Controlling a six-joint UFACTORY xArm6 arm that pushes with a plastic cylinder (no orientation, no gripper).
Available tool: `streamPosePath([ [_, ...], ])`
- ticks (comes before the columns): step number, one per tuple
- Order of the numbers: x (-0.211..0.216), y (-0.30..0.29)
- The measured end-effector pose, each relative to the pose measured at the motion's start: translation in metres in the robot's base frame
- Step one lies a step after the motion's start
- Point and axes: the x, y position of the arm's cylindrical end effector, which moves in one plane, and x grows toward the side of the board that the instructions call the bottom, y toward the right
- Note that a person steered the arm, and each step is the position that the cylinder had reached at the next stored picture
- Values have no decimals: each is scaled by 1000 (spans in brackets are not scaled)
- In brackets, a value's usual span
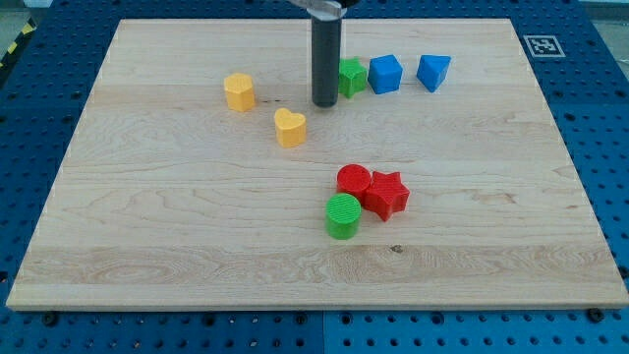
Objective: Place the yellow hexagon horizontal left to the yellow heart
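Wooden board (147, 236) held the yellow hexagon (239, 91) up-left of the yellow heart (290, 128). The tip (325, 103), a bare rod gripping nothing, stood right of the heart. A downward push from above the hexagon seemed best.

Yellow hexagon (239, 91) sits up-left of yellow heart (290, 128), apart.

On the desk (147, 226), my tip (325, 103) stood between the yellow hexagon (239, 91) at the view's left and the green block (352, 77), above the yellow heart (290, 128).

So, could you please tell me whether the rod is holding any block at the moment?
Nothing is held. My tip rests on the board beside the green block, apart from the yellow hexagon and yellow heart.
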Motion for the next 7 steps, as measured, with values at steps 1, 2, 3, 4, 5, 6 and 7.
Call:
streamPosePath([
  [1,-17,-5],
  [2,-34,-29],
  [3,-35,-86],
  [4,-44,-114],
  [5,-59,-137],
  [6,-63,-161],
  [7,-57,-160],
])
